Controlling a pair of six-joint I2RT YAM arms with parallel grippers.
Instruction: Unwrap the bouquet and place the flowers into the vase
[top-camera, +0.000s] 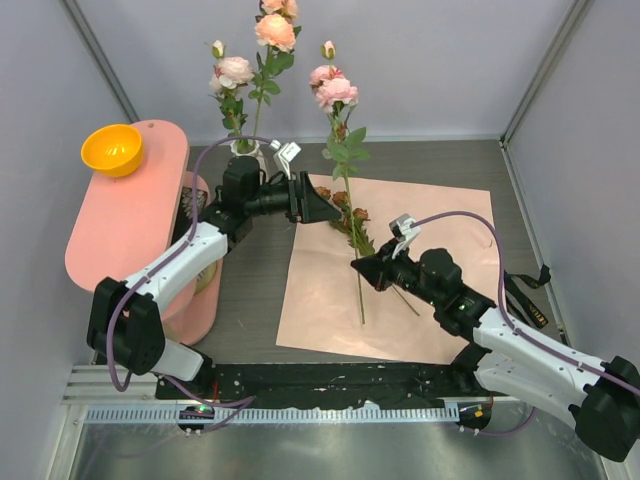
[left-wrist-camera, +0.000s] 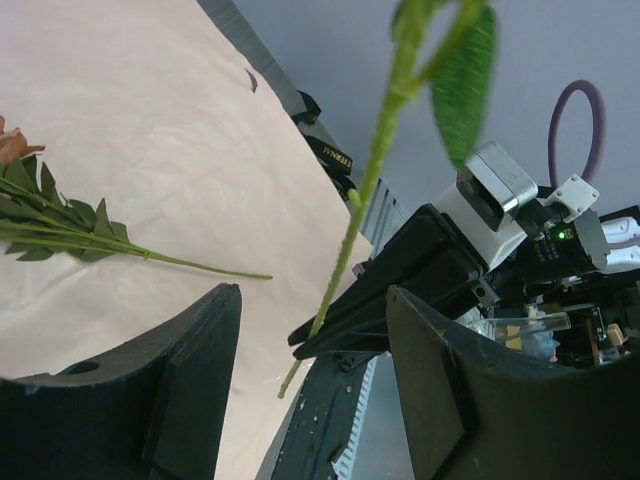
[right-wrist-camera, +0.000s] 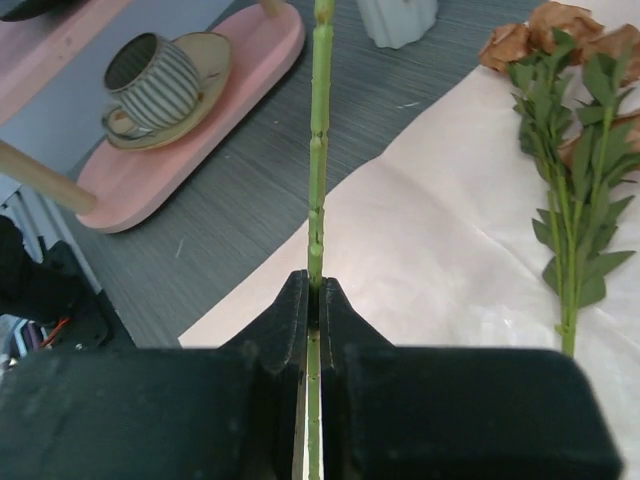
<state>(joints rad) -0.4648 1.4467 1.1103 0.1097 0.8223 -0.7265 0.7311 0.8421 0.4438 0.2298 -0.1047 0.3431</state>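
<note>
The white vase (top-camera: 243, 150) stands at the back, holding several pink roses (top-camera: 274, 32), and my left arm partly hides it. My right gripper (top-camera: 357, 265) is shut low on the green stem (right-wrist-camera: 318, 150) of one upright rose with pink blooms (top-camera: 335, 92). My left gripper (top-camera: 335, 214) stands open just left of that stem, its fingers (left-wrist-camera: 190, 370) not touching the stem (left-wrist-camera: 350, 220). The unfolded salmon paper (top-camera: 420, 290) lies flat. A leafy flower with brownish blooms (top-camera: 352, 212) lies on it. In the right wrist view the vase's base (right-wrist-camera: 397, 18) shows beyond the stem.
An orange bowl (top-camera: 112, 148) sits on the pink stand (top-camera: 140, 215) at the left. A striped cup on a saucer (right-wrist-camera: 150, 75) rests on the stand's lower shelf. Grey walls enclose the table. A black strap (top-camera: 530, 300) lies at the right of the paper.
</note>
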